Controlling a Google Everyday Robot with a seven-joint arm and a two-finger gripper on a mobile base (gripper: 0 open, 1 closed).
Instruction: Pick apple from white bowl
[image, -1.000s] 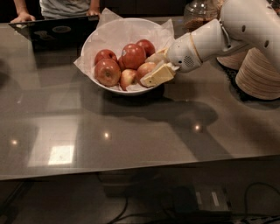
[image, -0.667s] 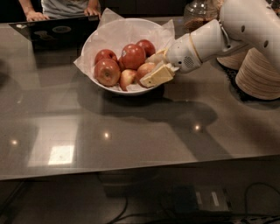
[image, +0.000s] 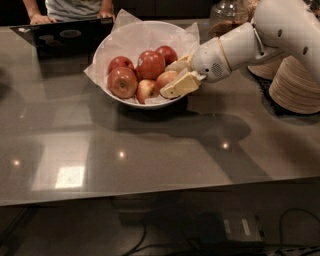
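Note:
The white bowl (image: 112, 42), lined with crinkled white paper, stands at the back middle of the grey table and holds several red apples. My gripper (image: 168, 83) reaches into the bowl's right side from the right. Its cream fingers (image: 181, 86) sit on either side of a small reddish apple (image: 165, 76), closed against it. That apple still rests low in the bowl beside another small apple (image: 146, 88). Larger apples (image: 122, 81) lie to the left and behind.
A black laptop (image: 65, 36) lies behind the bowl at left, with a person's hands (image: 41, 19) on it. Stacks of beige paper plates (image: 297, 85) stand at the right edge. A glass jar (image: 227, 17) is at the back right.

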